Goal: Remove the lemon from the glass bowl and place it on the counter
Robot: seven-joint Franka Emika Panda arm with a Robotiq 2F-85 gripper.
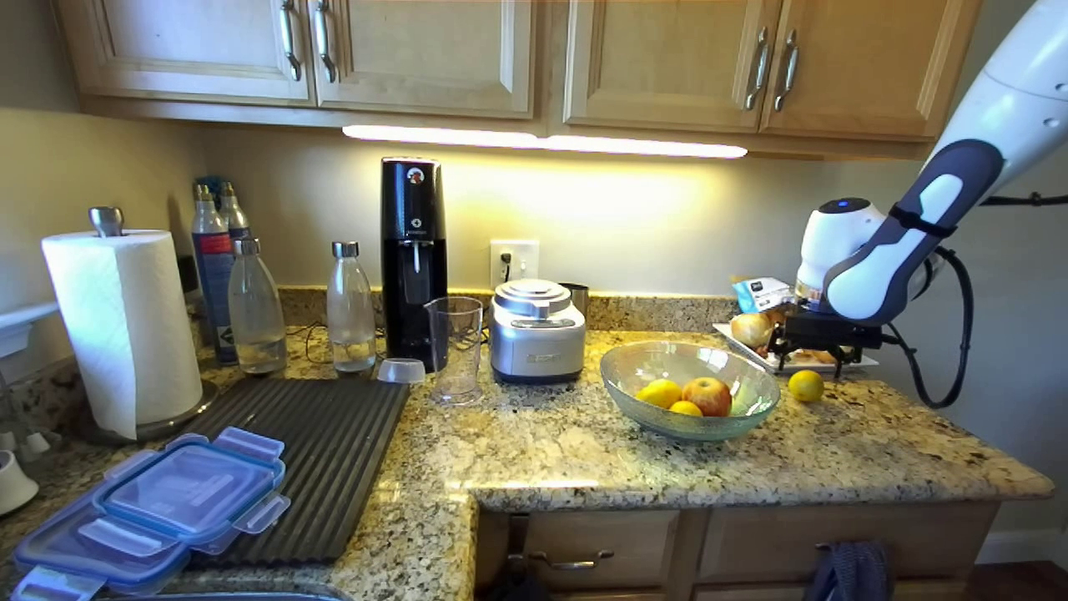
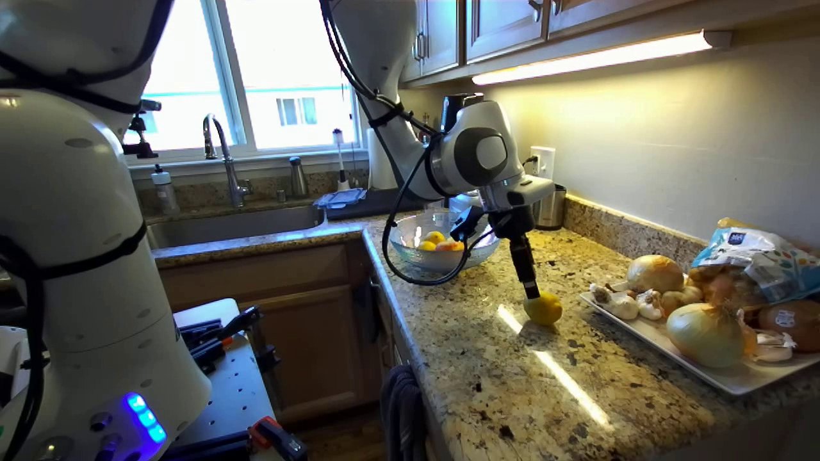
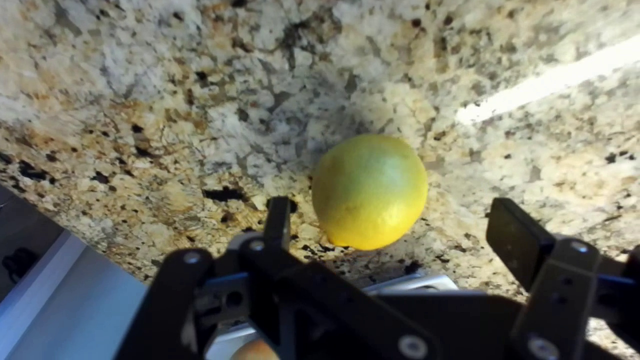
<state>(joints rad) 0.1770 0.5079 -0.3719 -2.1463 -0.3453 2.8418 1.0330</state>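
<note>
Granite counter (image 3: 165, 65) spans ten to two o'clock in your wrist view, edge at eight; your gripper (image 3: 387, 210) gapes wide, the lemon (image 3: 370, 192) (on that stone) showing between its fingertips (image 3: 517, 240), gaps both sides.

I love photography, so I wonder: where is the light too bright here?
In both exterior views, the under-cabinet light burns out white; in an exterior view, the window is mostly washed out; in the wrist view, a streak of glare marks the counter, clear of the lemon.
</note>
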